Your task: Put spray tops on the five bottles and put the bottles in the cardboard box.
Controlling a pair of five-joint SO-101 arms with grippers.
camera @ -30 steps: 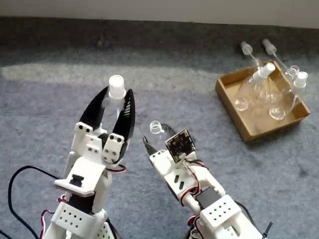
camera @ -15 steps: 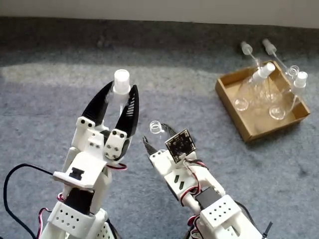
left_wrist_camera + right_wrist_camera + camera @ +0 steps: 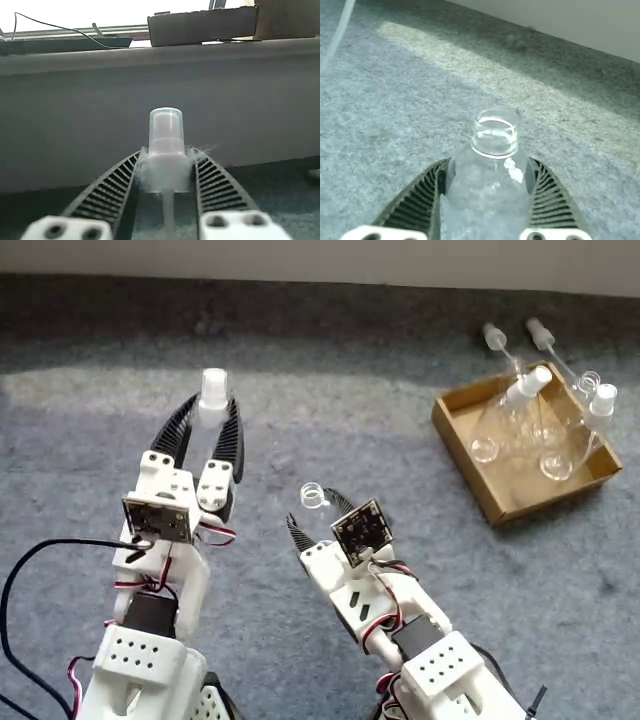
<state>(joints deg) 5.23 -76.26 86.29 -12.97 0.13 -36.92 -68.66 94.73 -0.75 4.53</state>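
My left gripper (image 3: 207, 422) is shut on a white spray top (image 3: 213, 392), held upright above the carpet at centre left; the left wrist view has the spray top (image 3: 165, 150) pinched between the ribbed black fingers (image 3: 114, 190), its tube hanging down. My right gripper (image 3: 318, 515) is shut on a clear open-necked bottle (image 3: 313, 497), right of the left arm; in the right wrist view the bottle (image 3: 492, 165) is capless. A cardboard box (image 3: 470, 454) at the right holds capped bottles (image 3: 520, 405). Two loose spray tops (image 3: 495, 338) lie behind the box.
Grey carpet (image 3: 380, 400) covers the floor between the arms and the box. A pale wall runs along the far edge (image 3: 320, 260). Another open bottle neck (image 3: 589, 381) shows at the box's far corner.
The left arm has turned and shifted left with the spray top, its wrist camera now facing up in the high view. The right arm and bottle stayed still.
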